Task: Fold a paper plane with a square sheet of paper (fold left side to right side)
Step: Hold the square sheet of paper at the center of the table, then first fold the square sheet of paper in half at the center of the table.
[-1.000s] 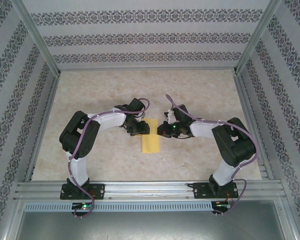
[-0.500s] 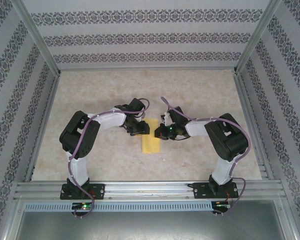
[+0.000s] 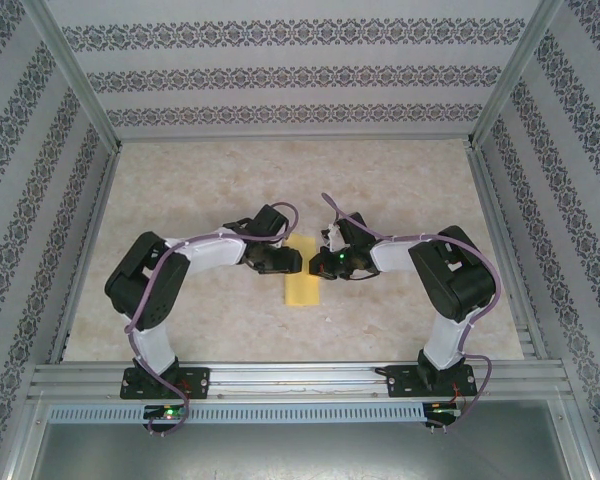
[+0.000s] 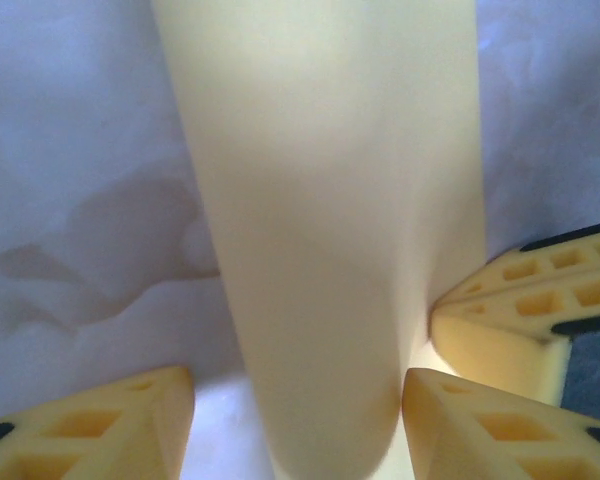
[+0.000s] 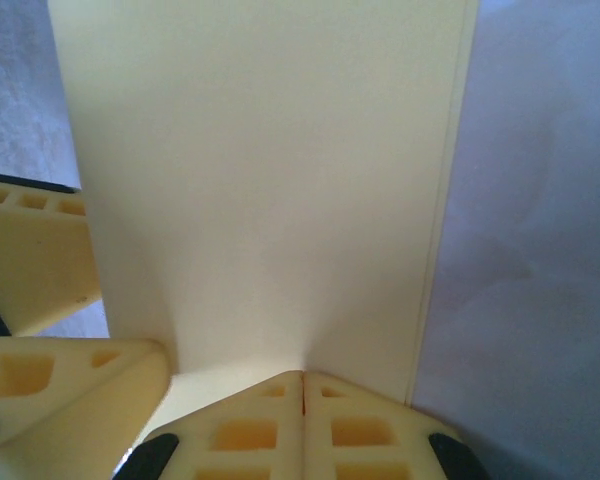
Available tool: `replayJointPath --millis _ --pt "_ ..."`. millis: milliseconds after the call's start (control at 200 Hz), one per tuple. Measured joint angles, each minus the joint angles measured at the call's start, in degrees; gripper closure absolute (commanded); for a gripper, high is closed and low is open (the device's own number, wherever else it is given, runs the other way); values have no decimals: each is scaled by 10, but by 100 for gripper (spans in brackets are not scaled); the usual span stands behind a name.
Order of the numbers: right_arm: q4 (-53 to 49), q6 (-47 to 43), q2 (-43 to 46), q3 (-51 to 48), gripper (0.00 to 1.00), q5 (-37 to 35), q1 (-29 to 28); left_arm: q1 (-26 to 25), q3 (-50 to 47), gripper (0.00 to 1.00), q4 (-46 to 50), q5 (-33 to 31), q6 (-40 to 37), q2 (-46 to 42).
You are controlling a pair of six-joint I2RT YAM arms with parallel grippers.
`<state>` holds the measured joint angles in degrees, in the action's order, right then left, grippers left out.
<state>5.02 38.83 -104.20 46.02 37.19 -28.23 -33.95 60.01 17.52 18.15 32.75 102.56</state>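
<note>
The square sheet of paper (image 3: 301, 289) lies mid-table as a narrow yellow rectangle, its middle partly hidden under both grippers. My left gripper (image 3: 294, 262) meets it from the left. In the left wrist view the paper (image 4: 330, 200) bulges as a rounded fold between that gripper's (image 4: 300, 440) open fingers. My right gripper (image 3: 316, 264) comes from the right. Its fingers (image 5: 302, 420) are shut tip to tip, resting on the flat paper (image 5: 260, 180), whose double edge runs along the right. Nothing shows between them.
The beige marbled table (image 3: 400, 180) is walled by patterned panels with aluminium posts (image 3: 75, 85). A metal rail (image 3: 300, 378) carries both arm bases at the near edge. The two grippers sit almost tip to tip over the paper.
My left gripper has opened wider and its arm has swung lower and left at the elbow. The right gripper slid left onto the paper early on, then held still.
</note>
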Motion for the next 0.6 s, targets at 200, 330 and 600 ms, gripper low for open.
replayJointPath --millis 200,330,600 --pt "0 -2 0 0 100 0 0 2 -15 44 5 -36 -20 -77" --pt "0 -2 -1 1 100 5 3 2 -19 57 -17 2 -42 -98" --pt "-1 -6 -3 1 100 9 4 2 -51 81 -73 93 -56 -65"
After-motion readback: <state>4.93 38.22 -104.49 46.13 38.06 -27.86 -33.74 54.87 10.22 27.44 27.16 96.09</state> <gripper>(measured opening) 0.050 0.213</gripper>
